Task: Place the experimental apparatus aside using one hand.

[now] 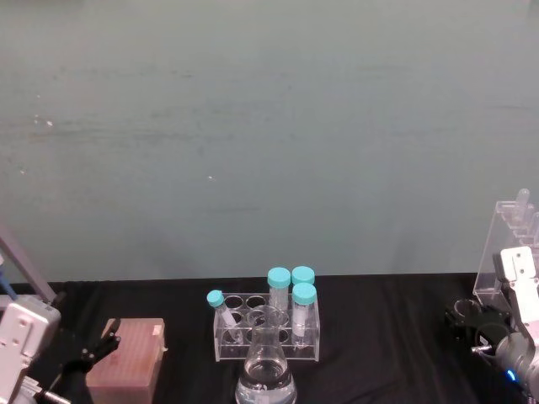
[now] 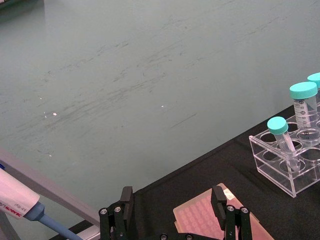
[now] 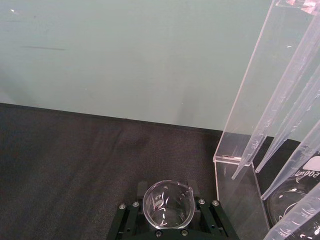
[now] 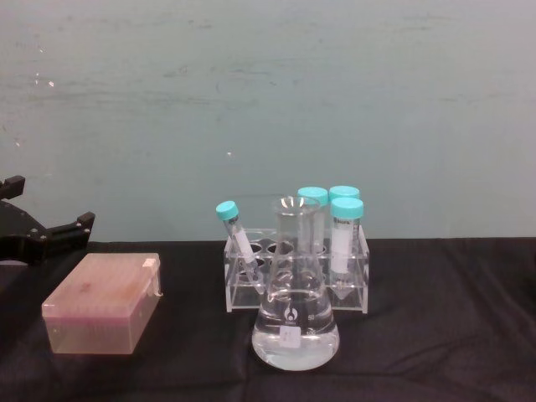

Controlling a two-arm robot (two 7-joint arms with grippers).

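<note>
I am clamping my right gripper (image 3: 168,200) on the small glass beaker (image 3: 166,212) by the table's (image 1: 379,337) right edge, squeezing its light, slippery, fragile wall gently, while my left gripper (image 2: 172,196) is hovering near the left edge, its 2 fingers (image 2: 218,199) apart.

Black table (image 4: 469,335) carries pink box (image 4: 102,303), tube rack (image 2: 282,175), flask (image 4: 295,322), acrylic stand (image 1: 497,252).

Head view high, angled down, chest view low, level, both sharing the conical flask (image 1: 266,374), wrist views close-in
</note>
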